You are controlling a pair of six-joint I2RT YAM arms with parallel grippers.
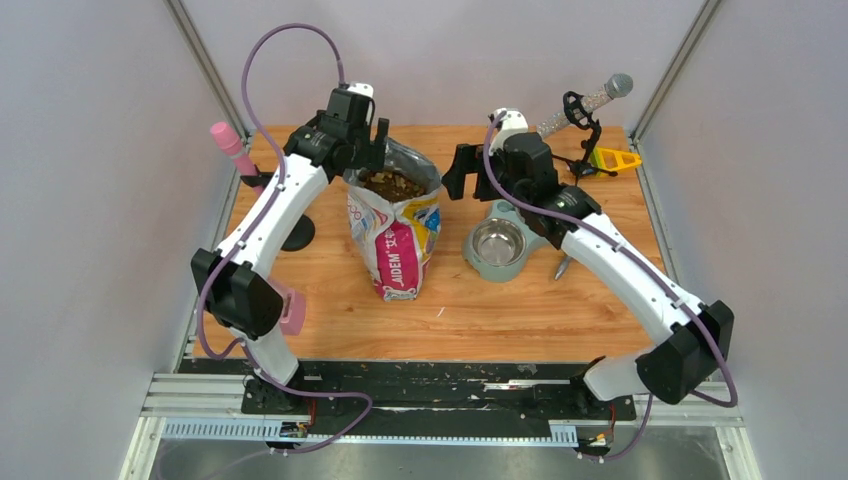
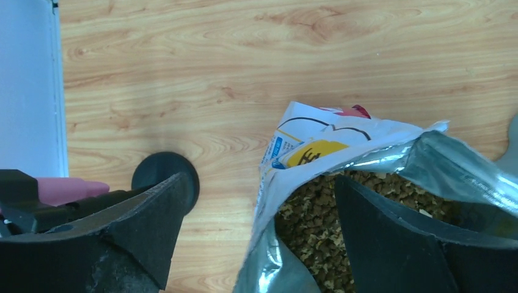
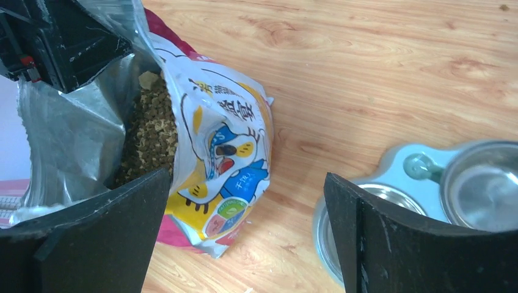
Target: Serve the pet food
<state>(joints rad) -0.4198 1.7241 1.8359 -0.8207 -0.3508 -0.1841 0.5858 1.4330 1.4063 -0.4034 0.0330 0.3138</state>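
Observation:
The pet food (image 1: 392,184) is a heap of brown and tan kibble inside the open cartoon-cat bag (image 1: 395,240), which stands mid-table. My left gripper (image 1: 372,158) is open at the bag's back-left rim. In the left wrist view the gripper (image 2: 262,226) straddles the silver-lined rim, with one finger (image 2: 397,244) over the kibble (image 2: 311,226) and the other outside. My right gripper (image 1: 472,175) is open and empty between the bag and the steel double bowl (image 1: 497,243). The right wrist view shows it (image 3: 247,244) above bare wood, with the bag (image 3: 226,152) and kibble (image 3: 149,134) on the left and the bowl (image 3: 482,183) on the right.
A grey handle (image 1: 562,266) pokes out under the right arm beside the bowl. A pink tool on a black stand (image 1: 232,145), with its round base (image 1: 297,232), is at the left. A pink block (image 1: 292,310) lies near the left. A grey microphone in a holder (image 1: 590,105) and a yellow piece (image 1: 612,158) are at the back right.

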